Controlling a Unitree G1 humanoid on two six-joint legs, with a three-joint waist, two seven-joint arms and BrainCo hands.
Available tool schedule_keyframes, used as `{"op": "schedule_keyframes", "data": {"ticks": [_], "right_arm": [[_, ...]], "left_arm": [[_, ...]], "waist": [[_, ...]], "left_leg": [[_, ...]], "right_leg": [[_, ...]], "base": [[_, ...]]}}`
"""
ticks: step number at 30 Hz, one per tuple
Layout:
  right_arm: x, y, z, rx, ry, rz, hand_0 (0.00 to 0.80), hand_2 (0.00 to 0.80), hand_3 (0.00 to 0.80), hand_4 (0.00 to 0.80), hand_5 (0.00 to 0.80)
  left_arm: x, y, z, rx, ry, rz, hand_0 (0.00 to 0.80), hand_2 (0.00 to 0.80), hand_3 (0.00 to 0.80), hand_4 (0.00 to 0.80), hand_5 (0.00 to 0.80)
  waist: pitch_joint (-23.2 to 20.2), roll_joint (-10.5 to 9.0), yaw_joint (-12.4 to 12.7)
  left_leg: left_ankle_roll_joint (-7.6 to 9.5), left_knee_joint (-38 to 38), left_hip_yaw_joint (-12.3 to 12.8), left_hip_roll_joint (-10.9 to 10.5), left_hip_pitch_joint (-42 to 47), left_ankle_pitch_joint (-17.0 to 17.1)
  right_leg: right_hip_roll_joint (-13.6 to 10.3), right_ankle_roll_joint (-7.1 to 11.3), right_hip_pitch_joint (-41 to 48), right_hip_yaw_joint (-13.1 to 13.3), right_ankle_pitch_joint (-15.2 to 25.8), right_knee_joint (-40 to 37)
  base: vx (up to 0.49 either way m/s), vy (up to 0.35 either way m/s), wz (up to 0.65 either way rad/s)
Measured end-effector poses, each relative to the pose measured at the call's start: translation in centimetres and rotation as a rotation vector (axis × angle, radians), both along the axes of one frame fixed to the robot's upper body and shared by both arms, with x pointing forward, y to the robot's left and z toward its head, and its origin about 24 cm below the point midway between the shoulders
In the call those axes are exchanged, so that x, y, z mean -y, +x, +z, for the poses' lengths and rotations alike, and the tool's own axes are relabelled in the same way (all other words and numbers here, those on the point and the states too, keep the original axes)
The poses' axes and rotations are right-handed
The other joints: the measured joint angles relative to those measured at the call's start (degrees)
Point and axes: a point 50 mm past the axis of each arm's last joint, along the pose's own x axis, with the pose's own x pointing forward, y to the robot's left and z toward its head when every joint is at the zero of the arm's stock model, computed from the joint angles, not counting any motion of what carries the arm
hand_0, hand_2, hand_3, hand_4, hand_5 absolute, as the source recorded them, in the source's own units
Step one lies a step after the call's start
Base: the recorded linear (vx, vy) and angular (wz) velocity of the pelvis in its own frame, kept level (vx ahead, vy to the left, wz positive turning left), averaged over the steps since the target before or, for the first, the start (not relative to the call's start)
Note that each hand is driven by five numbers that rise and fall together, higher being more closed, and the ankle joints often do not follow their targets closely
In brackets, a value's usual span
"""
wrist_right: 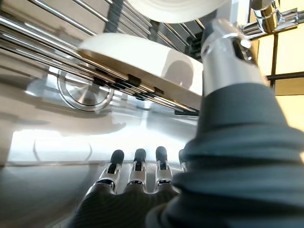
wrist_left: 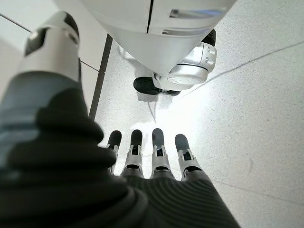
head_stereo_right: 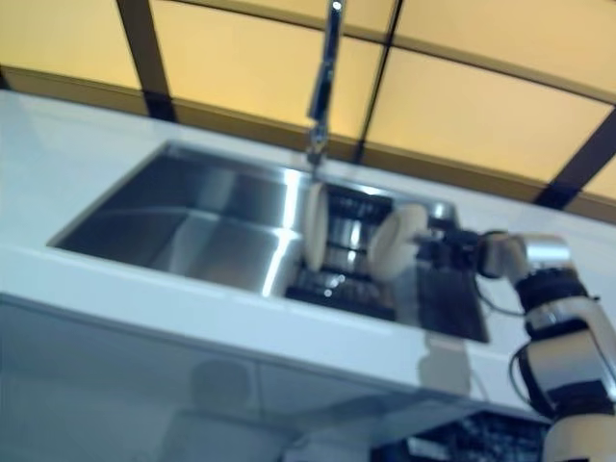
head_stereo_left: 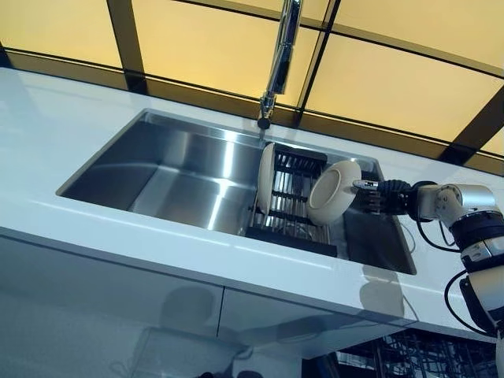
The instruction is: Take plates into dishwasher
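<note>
Two white plates stand in a black dish rack (head_stereo_left: 287, 206) at the right end of the steel sink (head_stereo_left: 157, 169). One plate (head_stereo_left: 265, 179) stands upright at the rack's left side. The other plate (head_stereo_left: 334, 191) leans at the rack's right side and shows in the right wrist view (wrist_right: 142, 54). My right hand (head_stereo_left: 379, 197) reaches in from the right, just beside this leaning plate. Its fingers (wrist_right: 137, 166) are straight and its thumb (wrist_right: 223, 52) points up at the plate's rim, holding nothing. My left hand (wrist_left: 152, 161) shows only in the left wrist view, open and empty, hanging over the floor.
A chrome faucet (head_stereo_left: 279, 59) rises behind the sink, above the rack. A white counter (head_stereo_left: 71, 134) surrounds the sink. Dark dishwasher rack wires (head_stereo_left: 398, 354) show below the counter's edge at the lower right. Window panes run along the back.
</note>
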Motion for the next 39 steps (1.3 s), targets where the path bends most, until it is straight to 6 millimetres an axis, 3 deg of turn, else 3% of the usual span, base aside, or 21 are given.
{"op": "schedule_keyframes", "data": {"ticks": [18, 28, 39], "right_arm": [[0.3, 0.0, -0.4, -0.027, -0.018, -0.011, 0.000, 0.000, 0.000, 0.000, 0.000], [0.4, 0.0, -0.4, -0.027, -0.032, -0.047, 0.000, 0.000, 0.000, 0.000, 0.000], [0.1, 0.4, 0.9, 0.021, -0.033, -0.062, 0.000, 0.000, 0.000, 0.000, 0.000]], "left_arm": [[0.1, -0.2, -0.1, -0.008, -0.004, -0.005, 0.000, 0.000, 0.000, 0.000, 0.000], [0.1, -0.1, 0.0, 0.011, -0.014, 0.024, 0.000, 0.000, 0.000, 0.000, 0.000], [0.2, 0.0, 0.0, 0.025, -0.014, 0.018, 0.000, 0.000, 0.000, 0.000, 0.000]], "waist": [[-0.02, 0.00, 0.16], [0.05, 0.13, 1.62], [0.09, 0.23, 2.88]], "left_leg": [[-0.03, 0.04, -0.19, 0.00, 0.23, 0.02], [-0.13, 0.04, -1.06, -0.12, -0.23, 0.08], [-0.23, 0.04, -1.89, -0.19, -0.97, 0.31]], "right_leg": [[0.03, -0.07, 0.37, -0.04, -0.10, 0.00], [0.00, -0.10, 0.24, -0.76, -0.31, 0.00], [0.04, -0.16, -0.18, -1.69, -0.46, 0.00]], "base": [[0.006, 0.000, 0.00], [-0.003, 0.004, 0.04], [0.001, 0.004, 0.04]]}}
